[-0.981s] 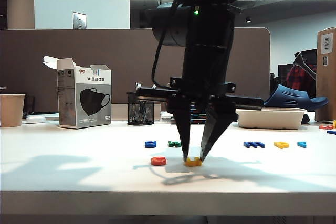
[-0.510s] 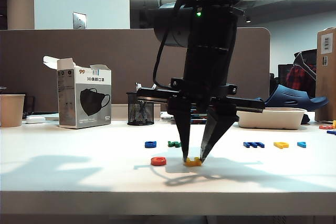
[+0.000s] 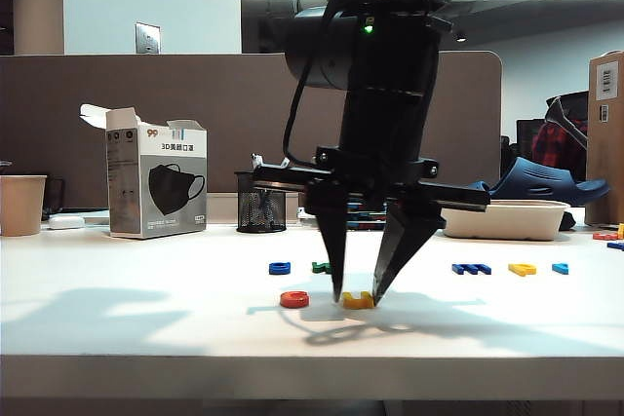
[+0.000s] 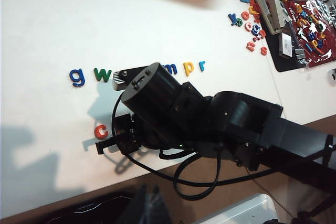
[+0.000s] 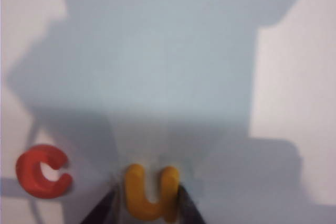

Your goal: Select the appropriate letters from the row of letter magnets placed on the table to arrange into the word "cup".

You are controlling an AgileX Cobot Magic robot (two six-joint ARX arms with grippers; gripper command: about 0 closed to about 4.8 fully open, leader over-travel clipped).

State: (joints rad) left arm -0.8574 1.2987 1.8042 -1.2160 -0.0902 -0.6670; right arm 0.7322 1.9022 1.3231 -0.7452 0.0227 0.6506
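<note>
Behind the white matte desk top [image 3: 117, 319] runs a brown office partition, with a grey face-mask box [image 3: 156, 180], a paper cup [image 3: 21, 204] and a black mesh pen pot [image 3: 260, 204] along the back edge. On that desk the right gripper [image 3: 356, 291] points straight down over the small yellow plastic "u" [image 5: 149, 191], its two black fingertips standing just off either flank of the letter, parted slightly wider than it, so the letter appears to lie flat on the surface and free of any grip. Just beside the "u", on the left in the exterior view, lies the red-orange rounded "c" [image 5: 42, 171], so the word has two letters in place. Well behind them the row remains: the blue "g" [image 4: 77, 76], green "w" [image 4: 102, 74], yellow "p" [image 4: 188, 67] and light blue "r" [image 4: 201, 65]. That "p" lies beyond and to the right, nearer the right arm. The left gripper is not in view; its wrist camera only looks down from above.
</note>
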